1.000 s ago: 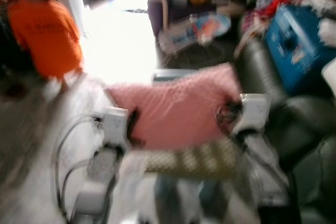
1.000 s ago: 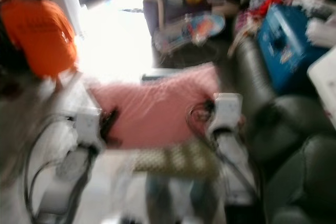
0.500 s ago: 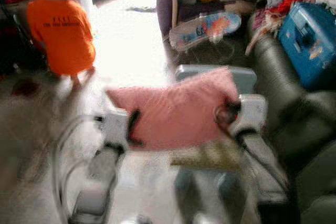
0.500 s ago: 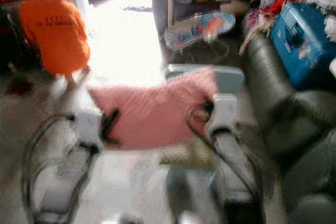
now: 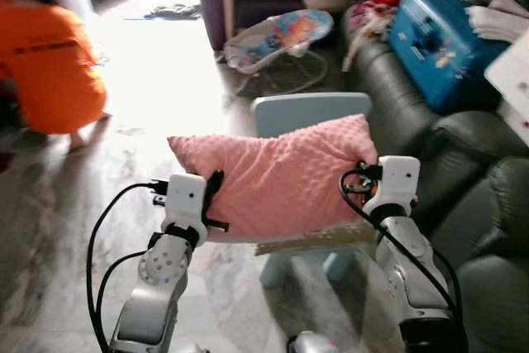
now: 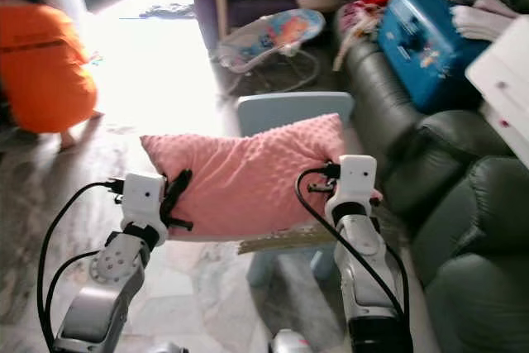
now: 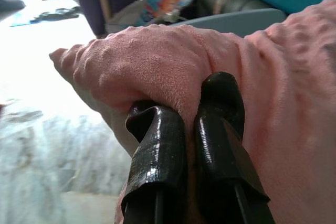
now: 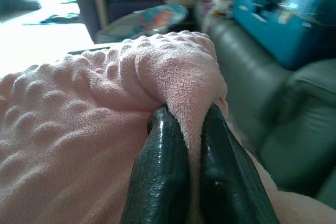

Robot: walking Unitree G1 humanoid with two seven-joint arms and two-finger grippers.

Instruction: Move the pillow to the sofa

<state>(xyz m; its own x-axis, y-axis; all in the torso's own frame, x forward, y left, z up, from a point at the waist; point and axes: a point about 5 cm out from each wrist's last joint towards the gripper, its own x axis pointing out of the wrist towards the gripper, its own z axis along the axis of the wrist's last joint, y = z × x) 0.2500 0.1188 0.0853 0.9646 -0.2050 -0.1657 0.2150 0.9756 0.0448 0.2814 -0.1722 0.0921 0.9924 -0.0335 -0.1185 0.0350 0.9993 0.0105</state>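
Since the earlier frames the whole view has swung (camera motion, not the objects); the pink pillow [image 5: 277,175] remains held up between both arms. Left gripper [image 7: 184,129] has its two black fingers pressed together on a fold at the pillow's left end; right gripper [image 8: 181,156] likewise pinches a fold at the pillow's right corner. Pillow hangs roughly level in the air, in front of a light blue chair [image 5: 310,112] and above the marbled floor [image 5: 58,229]. Dark green sofa [image 5: 463,163] stands to the right, just beside the right arm; a blue suitcase [image 5: 438,35] lies on it further back. Person in an orange shirt [image 5: 45,59] crouches at far left. Baby bouncer [image 5: 277,39] sits beyond the chair.
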